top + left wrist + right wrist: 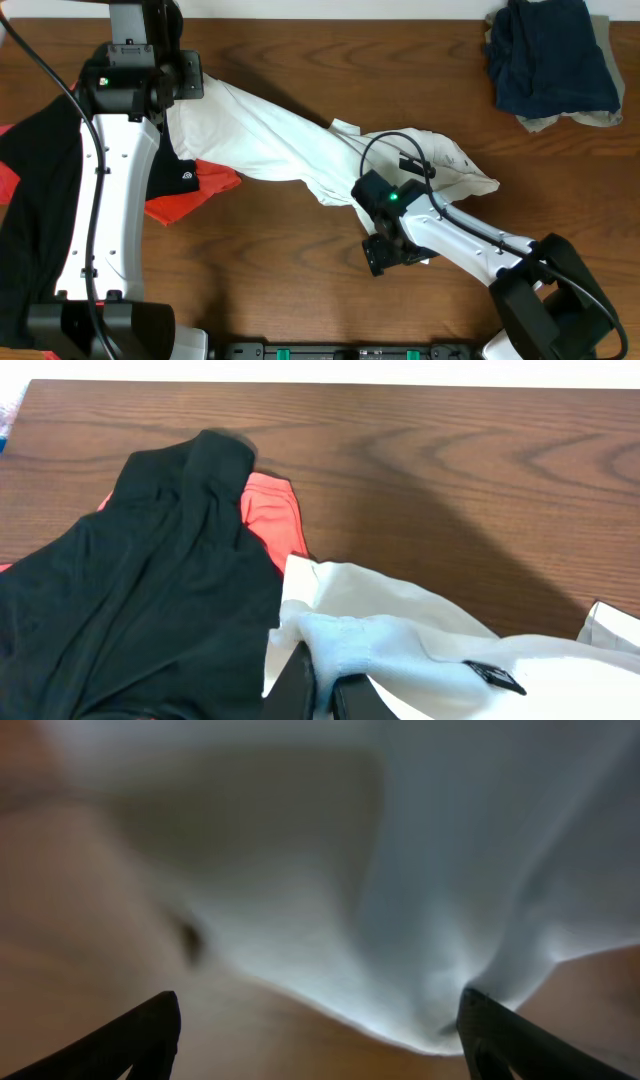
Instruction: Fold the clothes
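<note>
Fabric of the crumpled white cotton shirt [270,135] stretched across the brown wooden counter [300,290]. My left hand [322,688] pinched one end (beside a black garment [130,590]), and my right hand [318,1005] gaped wide near its lower edge.

shirt [260,135] white | garment [35,200] black | cloth [195,190] red | pile [550,60] navy | table [300,290] brown wood-grain

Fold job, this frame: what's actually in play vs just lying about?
In play:
white shirt
left gripper, clamped on it
right gripper, open at its edge

Lying about, untouched:
black garment
red garment
blue pile
</note>
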Controlling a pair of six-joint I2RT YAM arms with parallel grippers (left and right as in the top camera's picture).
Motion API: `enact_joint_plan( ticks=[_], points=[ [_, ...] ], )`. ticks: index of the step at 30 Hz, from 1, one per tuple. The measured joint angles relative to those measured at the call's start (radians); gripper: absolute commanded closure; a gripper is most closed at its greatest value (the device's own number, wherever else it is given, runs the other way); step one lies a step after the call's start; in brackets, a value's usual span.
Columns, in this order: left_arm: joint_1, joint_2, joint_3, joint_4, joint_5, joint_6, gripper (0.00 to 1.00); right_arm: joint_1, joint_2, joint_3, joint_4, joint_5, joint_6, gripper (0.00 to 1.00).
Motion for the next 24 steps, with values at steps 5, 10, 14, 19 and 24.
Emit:
enact_joint_plan(
  ticks=[5, 10, 14, 19, 24],
  points=[
    [0.0, 0.0, 0.0, -0.001, 0.0, 0.0, 0.94, 0.0, -0.009, -0.045, 0.096, 0.039, 0.054, 0.14],
    [0.0, 0.0, 0.0, -0.004, 0.0, 0.0, 0.94, 0.001, -0.024, -0.063, 0.151, 0.052, 0.086, 0.23],
    [0.0, 0.0, 0.0, -0.005, 0.0, 0.0, 0.94, 0.005, -0.026, -0.065, 0.175, 0.079, 0.119, 0.72],
    [0.0, 0.0, 0.0, -0.005, -0.001, 0.0, 0.94, -0.001, -0.02, -0.073, 0.173, 0.126, 0.145, 0.99],
    [0.0, 0.0, 0.0, 0.014, -0.012, 0.0, 0.94, -0.04, -0.019, -0.064, 0.122, 0.13, 0.146, 0.99]
  ],
)
